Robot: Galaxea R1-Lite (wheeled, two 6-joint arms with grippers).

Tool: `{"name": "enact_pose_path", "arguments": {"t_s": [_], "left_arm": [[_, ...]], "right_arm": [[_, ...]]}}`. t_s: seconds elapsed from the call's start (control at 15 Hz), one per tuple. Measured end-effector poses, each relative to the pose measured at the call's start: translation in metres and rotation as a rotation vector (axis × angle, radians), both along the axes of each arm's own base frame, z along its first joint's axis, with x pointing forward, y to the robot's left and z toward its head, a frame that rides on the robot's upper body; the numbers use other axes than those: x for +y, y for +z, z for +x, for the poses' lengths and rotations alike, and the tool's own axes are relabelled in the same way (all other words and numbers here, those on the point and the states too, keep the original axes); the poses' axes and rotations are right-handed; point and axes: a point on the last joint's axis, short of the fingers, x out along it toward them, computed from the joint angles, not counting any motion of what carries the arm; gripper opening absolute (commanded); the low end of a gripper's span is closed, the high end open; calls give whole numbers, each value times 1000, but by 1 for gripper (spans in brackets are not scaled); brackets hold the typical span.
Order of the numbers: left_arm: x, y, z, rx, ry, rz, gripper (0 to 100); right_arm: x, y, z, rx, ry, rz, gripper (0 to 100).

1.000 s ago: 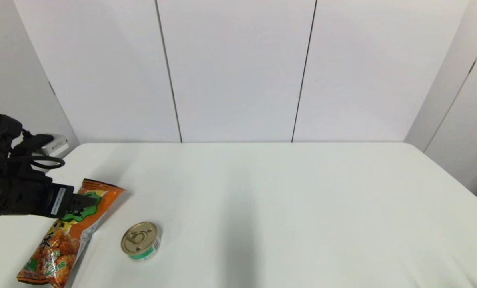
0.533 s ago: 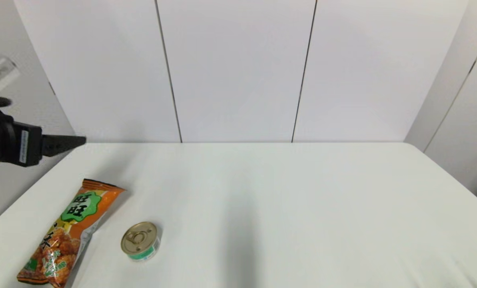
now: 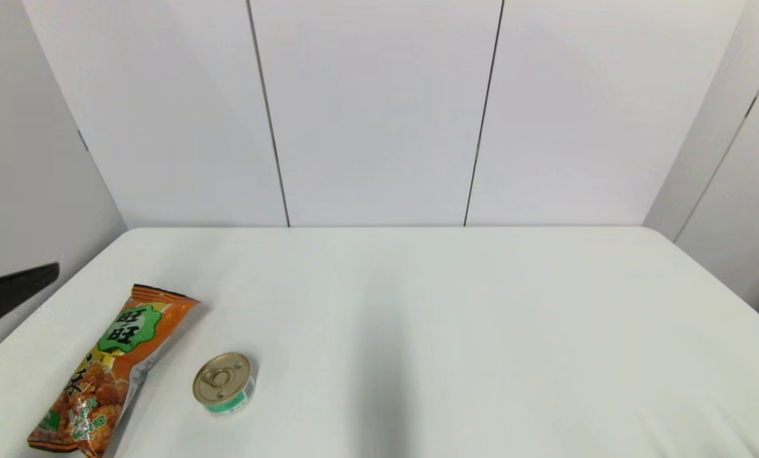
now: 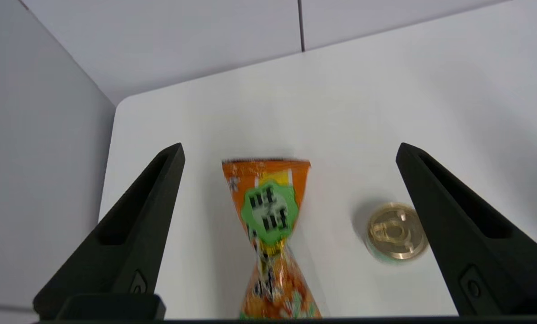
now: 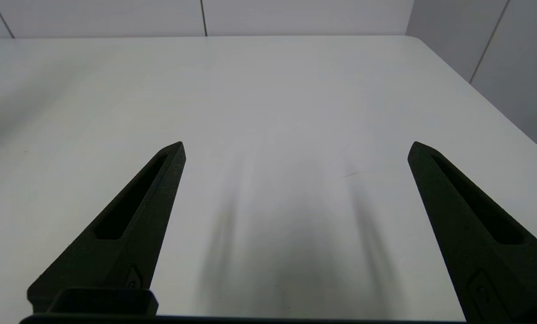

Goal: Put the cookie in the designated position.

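Lying flat at the table's (image 3: 455, 305) near-left corner, the cookie (image 3: 102, 372) has not moved, with the tin (image 3: 224, 383) just beside it. The left gripper (image 4: 291, 153), fingers spread wide and empty, has pulled back off the packet to the left edge. The right gripper (image 5: 295, 148) hangs wide open over bare table.

From my head, only one black finger (image 3: 13, 292) of my left pincer (image 4: 291, 150) shows, the rest cut off by the picture's edge. My right pincer (image 5: 295, 148) is outside that view. The packet's (image 3: 109, 372) near end runs off the lower edge. At my left wrist the packet (image 4: 270, 229) and the tin (image 4: 396, 231) blur; lettering unreadable.
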Motion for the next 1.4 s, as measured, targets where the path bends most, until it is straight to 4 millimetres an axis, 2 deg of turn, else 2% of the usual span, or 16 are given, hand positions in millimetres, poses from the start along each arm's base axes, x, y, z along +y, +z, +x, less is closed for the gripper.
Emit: {"name": "enact_pose_path", "arguments": {"t_s": [0.13,0.33,0.53,0.73,1.13,1.4], "left_arm": [[-1,-26,-27,-13,2,-2,100],[-2,-67,-57,-61,8,-16,100],[-2,-106,-81,-97,17,-47,100],[-2,-146,-95,-109,39,-61,100],[-1,-190,-106,-166,94,-56,100],[0,-196,-107,-228,114,-109,100]], "right_arm": [[0,0,0,0,0,0,100],[0,0,0,0,0,0,100],[0,0,0,0,0,0,100],[0,0,0,0,0,0,100],[0,0,0,0,0,0,100],[0,0,0,0,0,0,100]]}}
